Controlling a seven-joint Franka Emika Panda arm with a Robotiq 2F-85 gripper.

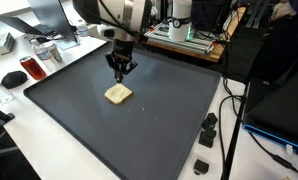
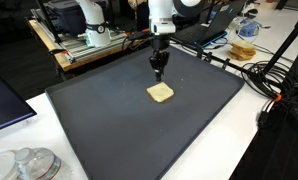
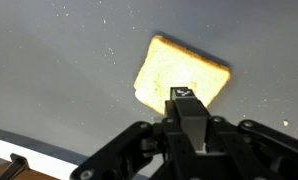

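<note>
A slice of toast-like bread (image 1: 118, 94) (image 2: 161, 93) lies flat near the middle of a large dark grey mat (image 1: 174, 115) (image 2: 99, 110). My gripper (image 1: 120, 75) (image 2: 158, 73) hangs just above the slice's far edge, pointing down at a slight tilt, apart from the bread. In the wrist view the two fingers are nearly closed with nothing between them, and their tips (image 3: 185, 95) overlap the near edge of the bread (image 3: 174, 65). The slice has a pale centre and a browner crust.
Off the mat on the white table are a red object (image 1: 32, 68) and a black mouse (image 1: 11, 77). Black clamps (image 1: 208, 128) sit by the mat's edge. Cables (image 2: 279, 85), clear plastic containers (image 2: 29, 165) and a laptop (image 2: 4, 100) surround the mat.
</note>
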